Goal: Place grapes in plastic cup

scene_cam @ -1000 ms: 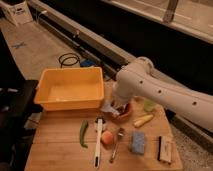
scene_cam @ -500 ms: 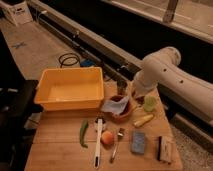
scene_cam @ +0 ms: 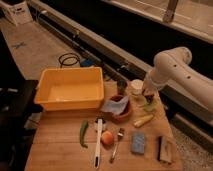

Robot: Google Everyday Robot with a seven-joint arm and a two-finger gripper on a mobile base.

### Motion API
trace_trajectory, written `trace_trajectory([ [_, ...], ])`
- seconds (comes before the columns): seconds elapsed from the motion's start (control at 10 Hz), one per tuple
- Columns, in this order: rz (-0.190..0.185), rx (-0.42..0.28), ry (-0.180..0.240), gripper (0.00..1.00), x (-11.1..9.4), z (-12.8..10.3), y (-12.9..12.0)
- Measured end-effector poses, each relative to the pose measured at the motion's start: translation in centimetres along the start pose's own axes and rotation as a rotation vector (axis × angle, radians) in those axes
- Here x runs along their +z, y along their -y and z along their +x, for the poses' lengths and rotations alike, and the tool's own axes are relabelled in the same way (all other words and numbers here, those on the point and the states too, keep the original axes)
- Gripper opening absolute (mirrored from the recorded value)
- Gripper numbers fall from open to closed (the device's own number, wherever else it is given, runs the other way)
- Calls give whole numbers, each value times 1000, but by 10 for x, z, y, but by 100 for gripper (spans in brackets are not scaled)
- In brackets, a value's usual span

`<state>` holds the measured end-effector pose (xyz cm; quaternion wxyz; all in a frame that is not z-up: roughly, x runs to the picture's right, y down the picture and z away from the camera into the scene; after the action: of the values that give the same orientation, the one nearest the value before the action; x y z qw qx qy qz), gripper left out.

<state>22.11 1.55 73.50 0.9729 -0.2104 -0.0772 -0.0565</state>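
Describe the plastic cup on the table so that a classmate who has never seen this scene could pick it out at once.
Start at the big yellow bin on the wooden table and move right past the brown bowl to the table's far right edge. There, just below the claw, sits the plastic cup. It is short and pale translucent green, unlike the taller white cup behind it.

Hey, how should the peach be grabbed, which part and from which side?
Probably from straight above, across the middle of the peach: it is round and sits low. The white utensil and the fork lie close on either side of it, so close along the near-far line. The gripper is off to the right, by the white cup.
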Motion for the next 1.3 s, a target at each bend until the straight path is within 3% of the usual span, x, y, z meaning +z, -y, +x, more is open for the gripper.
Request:
trace_trajectory([
  [0.7,7,11,-9,0,0,2,1],
  [1.0,13,71,-16,0,8,34,12],
  [1.3,5,140,39,0,27,50,21],
])
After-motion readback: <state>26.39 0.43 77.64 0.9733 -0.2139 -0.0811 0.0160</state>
